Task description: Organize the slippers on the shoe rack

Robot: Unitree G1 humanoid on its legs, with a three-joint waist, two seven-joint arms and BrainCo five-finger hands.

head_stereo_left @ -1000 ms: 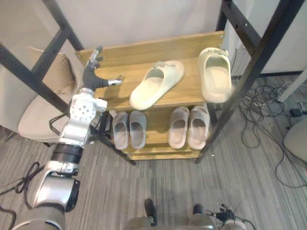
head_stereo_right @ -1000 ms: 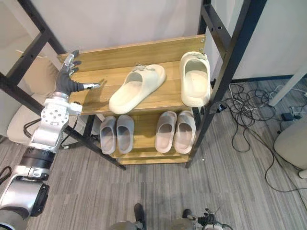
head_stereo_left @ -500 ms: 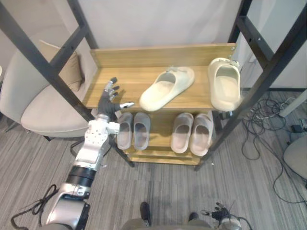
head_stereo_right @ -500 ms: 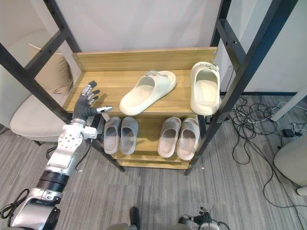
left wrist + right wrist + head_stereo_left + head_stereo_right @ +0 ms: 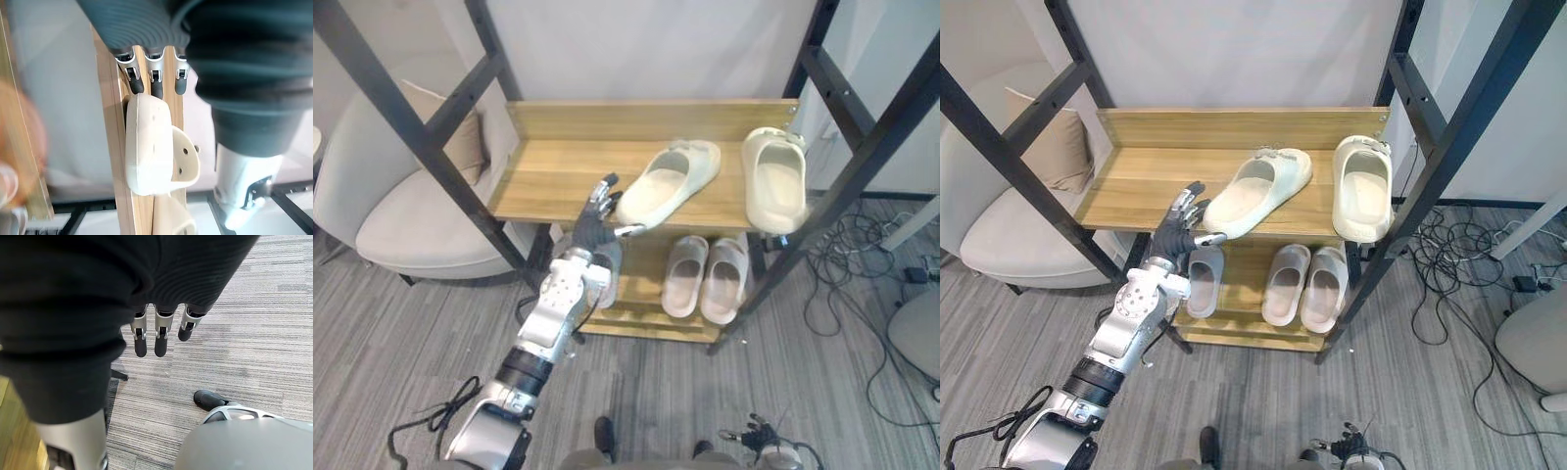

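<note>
Silver fingers [image 5: 604, 193] of left hand [image 5: 590, 233] splayed wide, empty, just beside cream slipper [image 5: 668, 184].

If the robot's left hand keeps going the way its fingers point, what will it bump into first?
Most likely the cream slipper lying crooked on the top shelf. The open left hand points its fingers at the slipper's near end from close by. Whether they touch it is hard to tell.
</note>
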